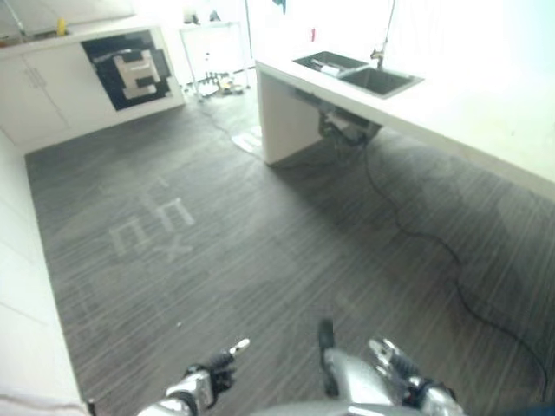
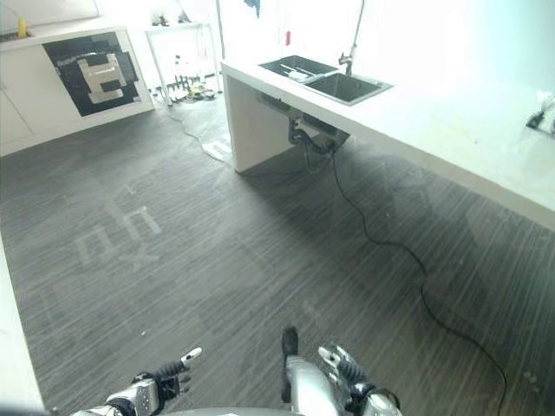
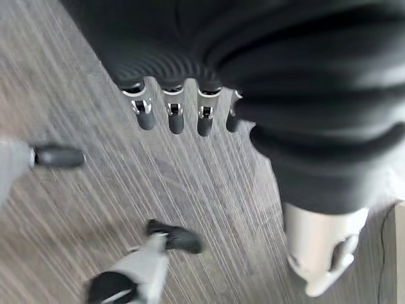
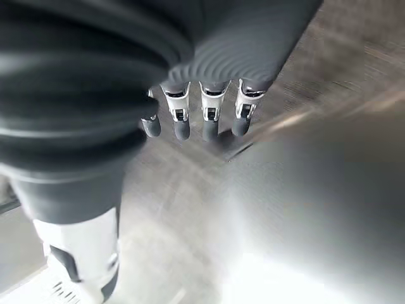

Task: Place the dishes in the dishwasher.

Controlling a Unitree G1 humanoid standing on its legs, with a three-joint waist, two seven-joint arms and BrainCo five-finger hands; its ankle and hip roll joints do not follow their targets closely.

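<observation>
Across the room from the robot, a white counter (image 1: 451,113) runs along the right side, with a double sink (image 1: 357,74) set into its far end and a tap (image 1: 379,54) standing behind the basins. Something pale lies in the left basin, too small to tell whether it is a dish. Under the sink, pipework hangs in the open space below the counter. On the far left, low white cabinets (image 1: 39,95) line the wall, and a dark square panel (image 1: 130,69) with a pale shape on it fills one cabinet front; whether this is the dishwasher cannot be told. A wire rack (image 1: 212,61) stands between the cabinets and the counter's end. Grey striped floor (image 1: 260,225) covers the wide space between, with faint pale markings on it at the left. Low at the near edge, the left hand (image 1: 217,364) hangs over the floor, empty, its fingers (image 3: 174,117) relaxed and only slightly bent in a row, the thumb apart from them. The right hand (image 1: 395,364) hangs close beside it to the right, also empty, with fingers (image 4: 209,120) loosely straight and side by side above the floor.
</observation>
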